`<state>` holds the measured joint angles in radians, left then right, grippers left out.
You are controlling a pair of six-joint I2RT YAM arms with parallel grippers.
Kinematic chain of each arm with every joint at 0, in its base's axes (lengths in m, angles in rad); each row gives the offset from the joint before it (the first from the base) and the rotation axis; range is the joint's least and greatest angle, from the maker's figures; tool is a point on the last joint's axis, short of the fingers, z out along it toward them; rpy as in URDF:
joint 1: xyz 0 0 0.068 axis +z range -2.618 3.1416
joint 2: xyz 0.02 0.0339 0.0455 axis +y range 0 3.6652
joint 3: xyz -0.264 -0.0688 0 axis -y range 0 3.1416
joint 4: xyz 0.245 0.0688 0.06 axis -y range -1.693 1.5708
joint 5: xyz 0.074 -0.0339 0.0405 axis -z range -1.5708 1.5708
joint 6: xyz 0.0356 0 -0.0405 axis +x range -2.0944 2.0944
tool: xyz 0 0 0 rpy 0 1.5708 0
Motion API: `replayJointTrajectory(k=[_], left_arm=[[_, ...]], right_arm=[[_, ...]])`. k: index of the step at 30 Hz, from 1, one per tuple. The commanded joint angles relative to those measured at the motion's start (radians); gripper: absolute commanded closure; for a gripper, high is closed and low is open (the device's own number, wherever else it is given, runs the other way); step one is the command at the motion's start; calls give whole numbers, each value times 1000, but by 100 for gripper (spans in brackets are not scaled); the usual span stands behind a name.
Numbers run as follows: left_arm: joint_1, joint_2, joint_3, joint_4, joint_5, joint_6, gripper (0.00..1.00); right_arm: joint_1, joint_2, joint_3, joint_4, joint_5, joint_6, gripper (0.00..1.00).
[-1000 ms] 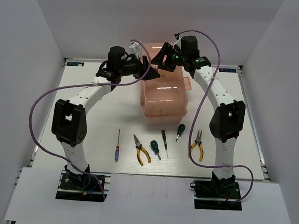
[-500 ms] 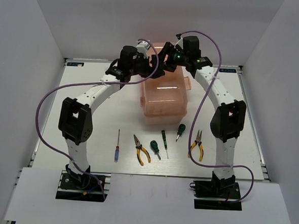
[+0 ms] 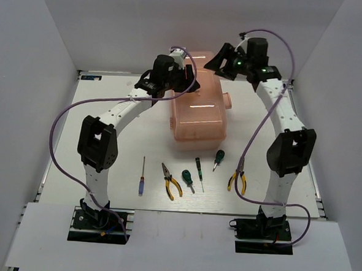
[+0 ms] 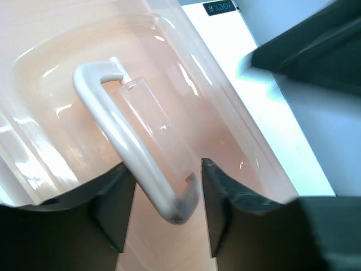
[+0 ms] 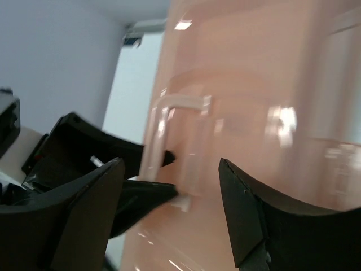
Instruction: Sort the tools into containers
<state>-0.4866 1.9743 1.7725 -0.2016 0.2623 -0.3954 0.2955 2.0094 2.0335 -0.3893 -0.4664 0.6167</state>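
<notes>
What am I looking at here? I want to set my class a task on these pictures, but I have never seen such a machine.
Two robot arms are bolted to a table. One picture looks down from above; the other two come from cameras on the wrists. A pink toolbox stands at the back; six small tools lie in a row before it: two pliers and four screwdrivers. The left gripper straddles the toolbox's white handle, jaws open, not clamped. The right gripper hangs open nearby, holding nothing.
</notes>
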Motion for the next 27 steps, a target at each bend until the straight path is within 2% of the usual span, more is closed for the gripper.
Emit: replayJointTrajectory(k=[1, 2, 5, 6, 8, 9, 11, 12, 15, 18, 25, 27], left_arm=[[-12, 28, 15, -65, -21, -20, 42], [-12, 28, 15, -65, -21, -20, 45], [-12, 28, 33, -75, -34, -20, 67], [-12, 28, 59, -88, -34, -20, 82], [-12, 49, 97, -111, -34, -40, 99], [-12, 49, 140, -111, -20, -40, 100], [-12, 58, 179, -111, -6, -71, 100], [-12, 58, 215, -111, -6, -71, 100], [-12, 69, 289, -137, -6, -92, 100], [-12, 69, 300, -137, 3, -105, 100], [-12, 60, 257, -114, 3, -137, 100], [-12, 60, 257, -114, 3, -148, 100]], right_arm=[[-79, -106, -22, -48, 148, -136, 26], [-88, -125, -28, -77, 181, -153, 26], [-143, -135, -102, -92, 213, -209, 26], [-180, -133, -133, -94, 187, -233, 26], [-212, -117, -180, -76, 141, -239, 26], [-222, -106, -199, -41, 30, -242, 26], [-266, -74, -248, -8, -73, -241, 26], [-271, -31, -257, 9, -201, -245, 26], [-285, 47, -237, -14, -317, -339, 25], [-282, 96, -188, -55, -351, -376, 25], [-279, 152, -219, -68, -353, -373, 25], [-282, 160, -242, -63, -374, -359, 33]])
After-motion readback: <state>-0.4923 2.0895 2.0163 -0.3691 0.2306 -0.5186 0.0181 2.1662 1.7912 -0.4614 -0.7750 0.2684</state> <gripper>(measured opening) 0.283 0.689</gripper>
